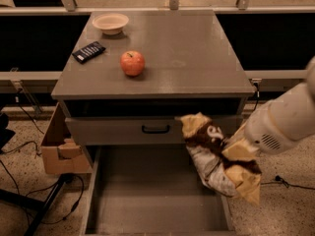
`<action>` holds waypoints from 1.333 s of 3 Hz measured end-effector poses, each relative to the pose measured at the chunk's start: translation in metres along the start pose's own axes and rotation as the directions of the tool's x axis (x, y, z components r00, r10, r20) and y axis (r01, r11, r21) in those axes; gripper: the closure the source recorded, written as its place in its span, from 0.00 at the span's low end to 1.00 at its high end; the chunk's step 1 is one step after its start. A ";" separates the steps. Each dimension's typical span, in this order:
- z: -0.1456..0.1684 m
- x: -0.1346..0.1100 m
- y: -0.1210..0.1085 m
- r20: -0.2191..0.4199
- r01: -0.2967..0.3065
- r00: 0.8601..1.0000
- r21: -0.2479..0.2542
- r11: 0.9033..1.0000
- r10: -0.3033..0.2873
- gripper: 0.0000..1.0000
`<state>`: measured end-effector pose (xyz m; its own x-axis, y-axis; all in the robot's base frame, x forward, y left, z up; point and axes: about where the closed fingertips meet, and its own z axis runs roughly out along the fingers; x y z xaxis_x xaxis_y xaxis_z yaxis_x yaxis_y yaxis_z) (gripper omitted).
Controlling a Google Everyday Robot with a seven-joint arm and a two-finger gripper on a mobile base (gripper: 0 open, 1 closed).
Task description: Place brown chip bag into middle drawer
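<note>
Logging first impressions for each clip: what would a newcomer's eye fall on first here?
The brown chip bag, gripped by the claw at the end of the white arm on the right, hangs over the right edge of the open middle drawer. Next, the red apple on the cabinet top, near a dark packet and a pale bowl.

White rounded arm (288, 117), small vent grille; end effector (237, 152) lower right.
</note>
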<state>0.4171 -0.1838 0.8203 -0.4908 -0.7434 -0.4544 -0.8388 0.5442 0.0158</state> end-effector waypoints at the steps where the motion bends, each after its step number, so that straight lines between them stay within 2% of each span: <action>1: 0.032 0.026 -0.002 -0.125 -0.047 0.991 0.000 0.999 0.046 1.00; 2: 0.027 0.026 -0.004 -0.119 -0.049 0.992 0.011 0.999 0.050 1.00; 3: 0.061 0.018 0.010 -0.103 0.011 0.995 -0.027 1.000 -0.014 1.00; 4: 0.125 0.008 0.035 -0.070 0.151 0.985 -0.085 0.985 -0.157 1.00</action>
<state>0.4130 -0.1219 0.7061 -0.3684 -0.8448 -0.3880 -0.9202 0.3908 0.0229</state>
